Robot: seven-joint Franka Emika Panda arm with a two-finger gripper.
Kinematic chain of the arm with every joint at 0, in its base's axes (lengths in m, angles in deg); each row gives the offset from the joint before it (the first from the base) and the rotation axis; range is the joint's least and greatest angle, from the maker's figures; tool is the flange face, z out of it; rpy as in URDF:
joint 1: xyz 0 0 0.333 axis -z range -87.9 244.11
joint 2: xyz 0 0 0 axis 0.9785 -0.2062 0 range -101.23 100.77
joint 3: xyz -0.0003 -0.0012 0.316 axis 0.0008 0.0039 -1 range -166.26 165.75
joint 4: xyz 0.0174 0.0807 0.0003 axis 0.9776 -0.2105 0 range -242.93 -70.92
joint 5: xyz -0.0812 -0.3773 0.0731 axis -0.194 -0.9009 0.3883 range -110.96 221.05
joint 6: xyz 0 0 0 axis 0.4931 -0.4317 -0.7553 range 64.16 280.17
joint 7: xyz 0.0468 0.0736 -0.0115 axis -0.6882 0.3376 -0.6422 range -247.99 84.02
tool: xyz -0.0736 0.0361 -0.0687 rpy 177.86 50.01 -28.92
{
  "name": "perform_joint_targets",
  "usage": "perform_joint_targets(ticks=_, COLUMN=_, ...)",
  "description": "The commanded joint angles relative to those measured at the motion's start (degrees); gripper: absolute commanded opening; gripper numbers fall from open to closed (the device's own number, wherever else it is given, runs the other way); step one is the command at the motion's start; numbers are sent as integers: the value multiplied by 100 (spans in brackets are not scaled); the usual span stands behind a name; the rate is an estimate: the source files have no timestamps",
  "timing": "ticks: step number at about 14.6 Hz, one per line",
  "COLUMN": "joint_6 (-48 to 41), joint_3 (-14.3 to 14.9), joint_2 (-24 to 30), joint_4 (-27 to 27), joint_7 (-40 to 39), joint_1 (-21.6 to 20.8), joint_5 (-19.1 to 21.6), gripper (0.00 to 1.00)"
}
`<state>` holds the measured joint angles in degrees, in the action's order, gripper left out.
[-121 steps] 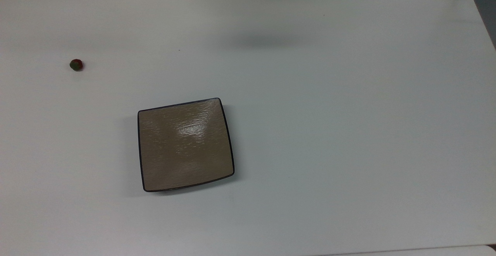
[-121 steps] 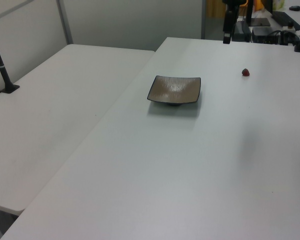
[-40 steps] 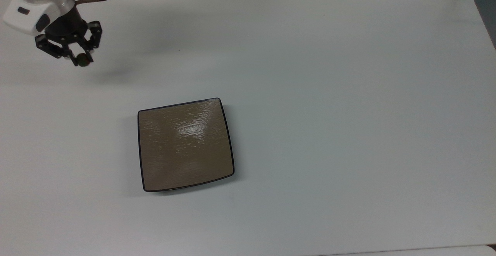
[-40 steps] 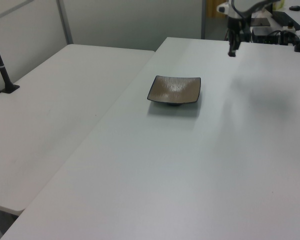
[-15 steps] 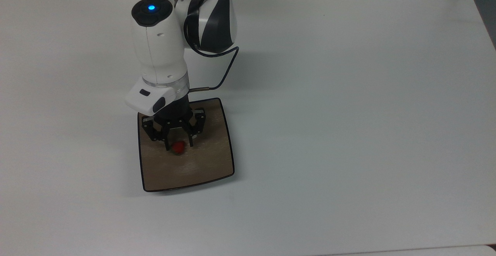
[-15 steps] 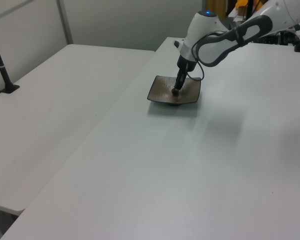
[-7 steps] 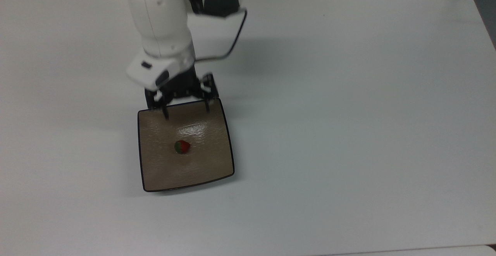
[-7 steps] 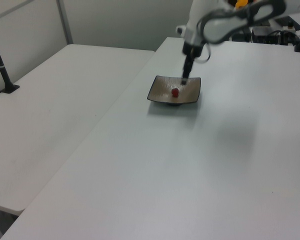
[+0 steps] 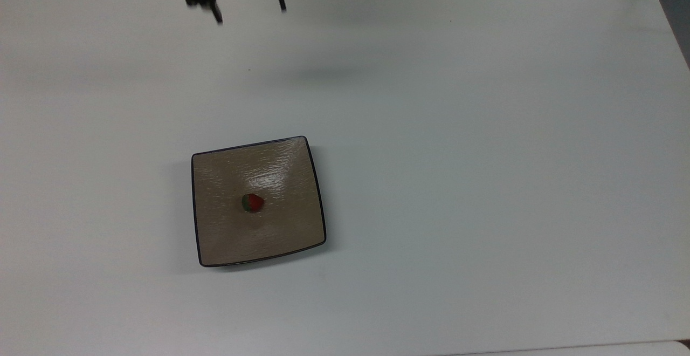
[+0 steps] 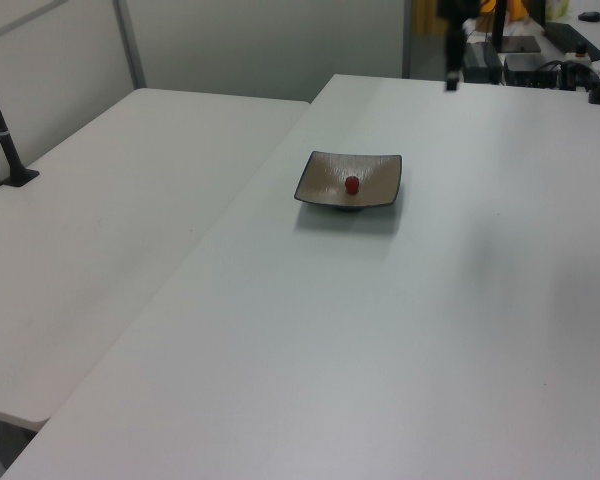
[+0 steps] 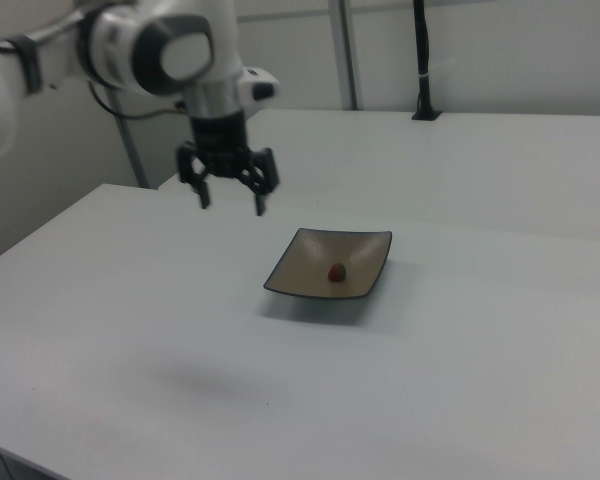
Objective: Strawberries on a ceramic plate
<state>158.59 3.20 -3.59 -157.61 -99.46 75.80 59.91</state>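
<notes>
1. The strawberry (image 9: 253, 203) is red with a dark green end.
2. The ceramic plate (image 9: 221, 237) beneath it is glossy streaked tan-brown, rimmed in thin black.
3. The table (image 9: 485, 156) under the ceramic plate is plain white.
4. The gripper (image 11: 230, 204) is black.

The top view looks straight down from high above, taking in nearly the whole white surface (image 9: 485, 183), with the ceramic plate (image 9: 215, 237) left of centre. The left view sits off one long end, raised, looking obliquely along the surface (image 10: 380, 350) toward cluttered equipment at the far end, the plate (image 10: 325, 180) at mid-distance. The right view faces it from the opposite end, lower and closer, with the plate (image 11: 300, 265) near centre and the pincer (image 11: 230, 205) above. All three share the plate and the surface around it.
</notes>
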Motion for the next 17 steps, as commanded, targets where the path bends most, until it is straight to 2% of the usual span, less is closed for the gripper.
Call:
perform_joint_targets(ticks=1, joint_6=-631, joint_3=120, joint_2=617, joint_4=-318, joint_7=401, joint_1=-313, joint_5=5, gripper=100)
perform_joint_targets(ticks=3, joint_6=-686, joint_3=165, joint_2=661, joint_4=-318, joint_7=1033, joint_1=-699, joint_5=-135, gripper=100)
perform_joint_targets(ticks=5, joint_6=-258, joint_3=147, joint_2=670, joint_4=-388, joint_7=1176, joint_1=-867, joint_5=-126, gripper=100)
perform_joint_targets(ticks=7, joint_6=270, joint_3=103, joint_2=618, joint_4=-511, joint_7=1220, joint_1=-868, joint_5=-74, gripper=100)
perform_joint_targets(ticks=10, joint_6=544, joint_3=86, joint_2=574, joint_4=-511, joint_7=1212, joint_1=-868, joint_5=-39, gripper=100)
perform_joint_targets(ticks=13, joint_6=545, joint_3=77, joint_2=530, joint_4=-502, joint_7=1220, joint_1=-868, joint_5=-30, gripper=100)
perform_joint_targets(ticks=15, joint_6=580, joint_3=-63, joint_2=460, joint_4=-485, joint_7=1212, joint_1=-859, joint_5=-39, gripper=100)
perform_joint_targets(ticks=17, joint_6=598, joint_3=-81, joint_2=433, joint_4=-485, joint_7=1212, joint_1=-868, joint_5=-47, gripper=100)
